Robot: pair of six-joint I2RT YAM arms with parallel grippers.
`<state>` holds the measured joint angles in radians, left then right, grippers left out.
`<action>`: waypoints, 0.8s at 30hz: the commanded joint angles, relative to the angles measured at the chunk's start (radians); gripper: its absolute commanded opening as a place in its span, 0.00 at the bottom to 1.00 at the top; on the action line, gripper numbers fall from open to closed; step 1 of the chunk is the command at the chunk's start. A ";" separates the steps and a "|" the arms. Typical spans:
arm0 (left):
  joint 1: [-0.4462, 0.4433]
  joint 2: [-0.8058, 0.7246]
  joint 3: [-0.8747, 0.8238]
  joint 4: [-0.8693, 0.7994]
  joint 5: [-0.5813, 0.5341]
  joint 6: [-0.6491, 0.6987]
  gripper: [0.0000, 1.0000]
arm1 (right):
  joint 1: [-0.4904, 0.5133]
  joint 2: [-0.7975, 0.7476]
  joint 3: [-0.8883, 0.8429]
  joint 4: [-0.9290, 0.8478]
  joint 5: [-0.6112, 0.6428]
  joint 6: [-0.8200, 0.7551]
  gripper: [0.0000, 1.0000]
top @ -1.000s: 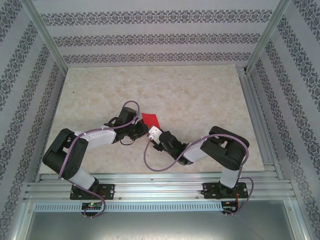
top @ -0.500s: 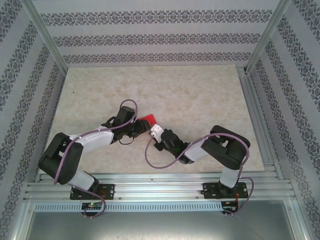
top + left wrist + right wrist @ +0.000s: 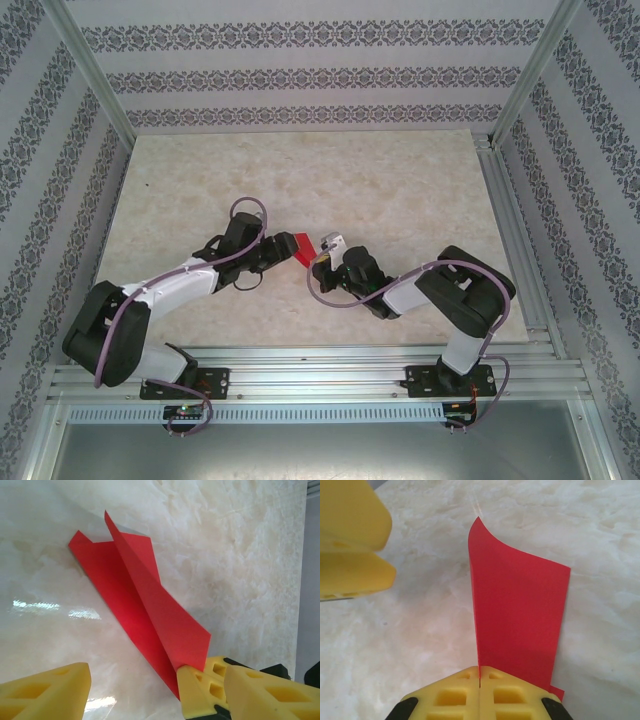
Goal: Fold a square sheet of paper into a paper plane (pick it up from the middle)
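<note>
now the left gripper [image 3: 284,250] has opened, right gripper [image 3: 480,678] clamped on the red paper [image 3: 520,610].

A: Where is passage open?
B: The far half of the counter [image 3: 350,170] lies bare up to the patterned back wall [image 3: 320,80], and both side strips too.
A: And mid-counter?
B: Tight. The left end effector [image 3: 280,252] and right end effector [image 3: 479,675] meet nose to nose. The red paper [image 3: 520,615] sticks out between them, clamped by the right. Along the near edge run aluminium rails [image 3: 320,370].
</note>
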<state>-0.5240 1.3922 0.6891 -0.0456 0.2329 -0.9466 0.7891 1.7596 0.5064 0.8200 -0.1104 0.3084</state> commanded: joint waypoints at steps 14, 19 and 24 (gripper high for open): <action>0.000 0.103 0.001 0.133 0.119 0.116 0.56 | -0.070 0.092 0.028 0.083 -0.139 0.410 0.00; -0.004 0.156 0.019 0.163 0.146 0.127 0.52 | -0.100 0.118 0.018 0.117 -0.156 0.495 0.00; -0.007 0.195 0.035 0.186 0.161 0.129 0.48 | -0.108 0.142 0.023 0.140 -0.197 0.533 0.00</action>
<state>-0.5251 1.5700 0.6891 0.0704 0.3656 -0.8448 0.6907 1.8843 0.5194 0.9054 -0.2684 0.7895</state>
